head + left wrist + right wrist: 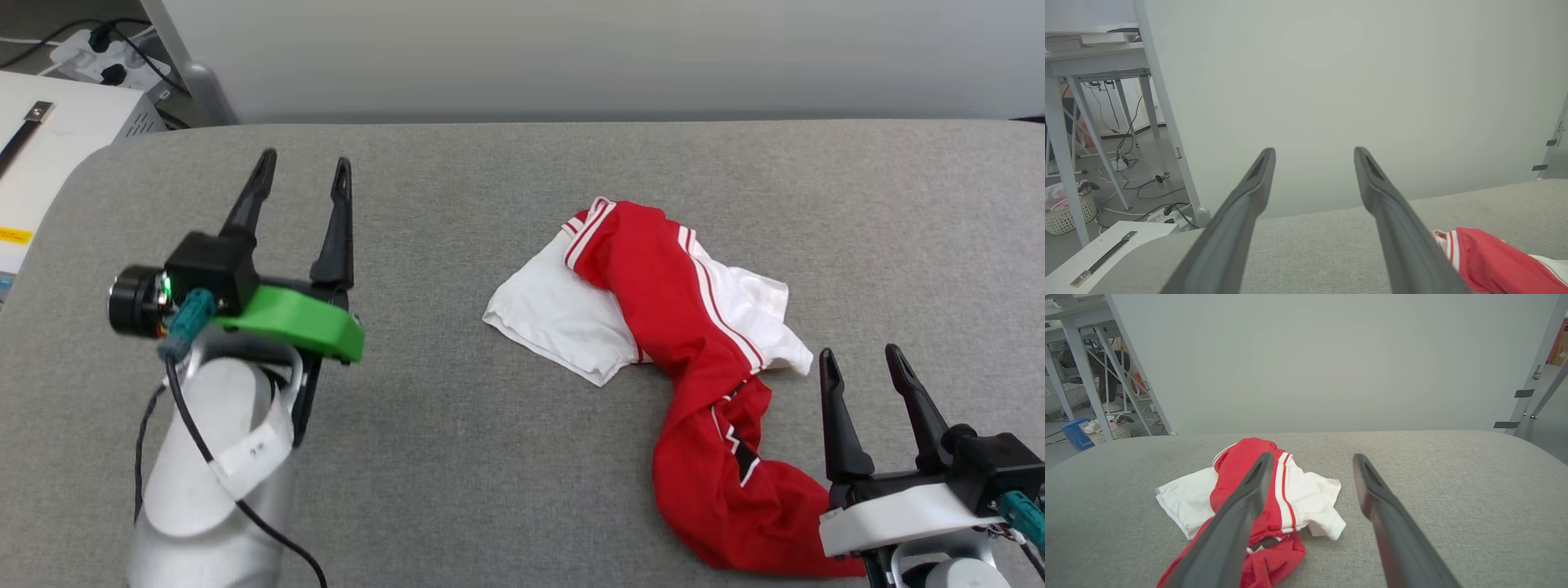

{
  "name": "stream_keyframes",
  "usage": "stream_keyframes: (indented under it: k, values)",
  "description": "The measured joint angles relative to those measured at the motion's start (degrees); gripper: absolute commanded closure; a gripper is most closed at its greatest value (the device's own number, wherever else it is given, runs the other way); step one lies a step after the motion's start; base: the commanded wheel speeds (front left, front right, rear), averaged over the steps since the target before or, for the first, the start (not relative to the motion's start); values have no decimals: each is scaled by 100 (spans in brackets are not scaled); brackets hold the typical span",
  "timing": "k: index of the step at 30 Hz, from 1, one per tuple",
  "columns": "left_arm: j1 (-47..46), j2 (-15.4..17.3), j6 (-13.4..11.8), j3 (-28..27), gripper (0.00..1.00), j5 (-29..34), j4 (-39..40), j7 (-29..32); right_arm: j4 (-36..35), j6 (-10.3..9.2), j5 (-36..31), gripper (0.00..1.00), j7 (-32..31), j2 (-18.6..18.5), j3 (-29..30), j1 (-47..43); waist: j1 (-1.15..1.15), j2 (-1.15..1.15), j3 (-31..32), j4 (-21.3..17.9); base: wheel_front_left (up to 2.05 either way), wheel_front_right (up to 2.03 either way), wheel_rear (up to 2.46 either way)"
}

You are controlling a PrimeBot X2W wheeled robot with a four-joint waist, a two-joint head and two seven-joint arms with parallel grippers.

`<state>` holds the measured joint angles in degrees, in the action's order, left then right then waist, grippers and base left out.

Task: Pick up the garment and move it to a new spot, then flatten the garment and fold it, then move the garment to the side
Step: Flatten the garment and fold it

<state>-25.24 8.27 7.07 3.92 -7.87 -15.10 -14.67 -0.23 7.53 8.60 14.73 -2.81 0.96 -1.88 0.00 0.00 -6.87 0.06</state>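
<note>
The garment (686,343), a red jersey T-shirt with white sleeves and striped trim, lies crumpled right of centre on the grey table (490,457). A bit of black lettering shows in its lower folds. My left gripper (304,167) hovers open far to its left, nothing between its fingers. My right gripper (864,358) stands open at the lower right, just right of the garment's lower end. In the right wrist view the garment (1237,473) lies ahead and to the left of the right gripper (1310,457). In the left wrist view the left gripper (1314,152) is open and the garment (1494,257) shows at the lower right.
A pale wall panel (571,57) runs along the table's far edge. A white box (49,155) and power strips with cables (98,49) sit beyond the far left corner. Metal desk legs (1069,155) and a basket (1065,208) stand on the floor at the left.
</note>
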Motion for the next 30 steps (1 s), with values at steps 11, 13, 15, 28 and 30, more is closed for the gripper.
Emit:
stream_keyframes:
  k: [11, 13, 15, 28, 30]
  values:
    - [-2260, 855, 26, 2195, 0, -1541, -945, 1540, -44, 0, -40, 0, 0, -1, -75, 248, 0, 0, -398, -317, 0, 0, 0]
    - [-2608, 1035, 26, 2680, 0, -1926, -1040, 2150, -45, 0, -40, 0, 0, 0, -78, 286, 0, 0, -474, -370, 0, 0, 0]
    - [-2868, 1171, 26, 3154, 0, -2294, -1085, 2748, -47, 0, -40, 0, 0, 0, -83, 342, 0, 0, -542, -414, 0, 0, 0]
    - [-3776, 1627, 27, 5366, 0, -4274, -1421, 5197, -54, 0, -18, 0, 0, -1, -221, 676, 0, 0, -1001, -749, 0, 0, 0]
    - [-3832, 1649, 27, 5593, 0, -4487, -1536, 5375, -54, 0, -2, 0, 0, -1, -243, 721, 0, 0, -1090, -809, 0, 0, 0]
